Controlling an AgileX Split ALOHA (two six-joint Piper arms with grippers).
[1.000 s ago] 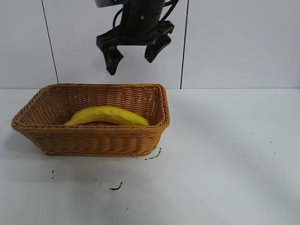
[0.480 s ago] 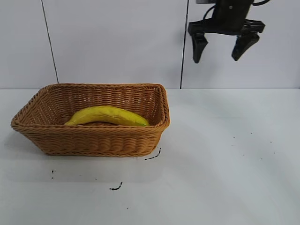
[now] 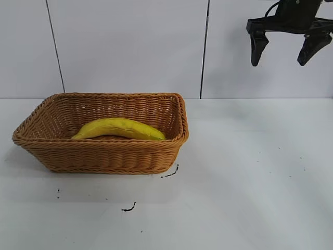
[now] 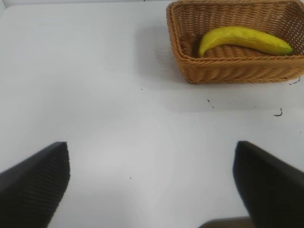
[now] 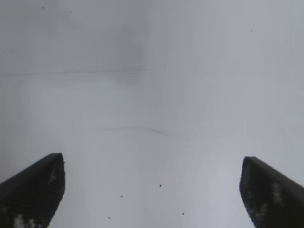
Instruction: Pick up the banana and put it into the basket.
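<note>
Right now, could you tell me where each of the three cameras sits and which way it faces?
Exterior view: level, in front of the table, facing the wall; shows the basket holding the banana and the right hand open, raised at upper right.
Left wrist view: above the table looking down; the left hand open, both fingers showing.
Right wrist view: looks down at bare table between its own fingers.
Exterior and left wrist views share basket and banana.
</note>
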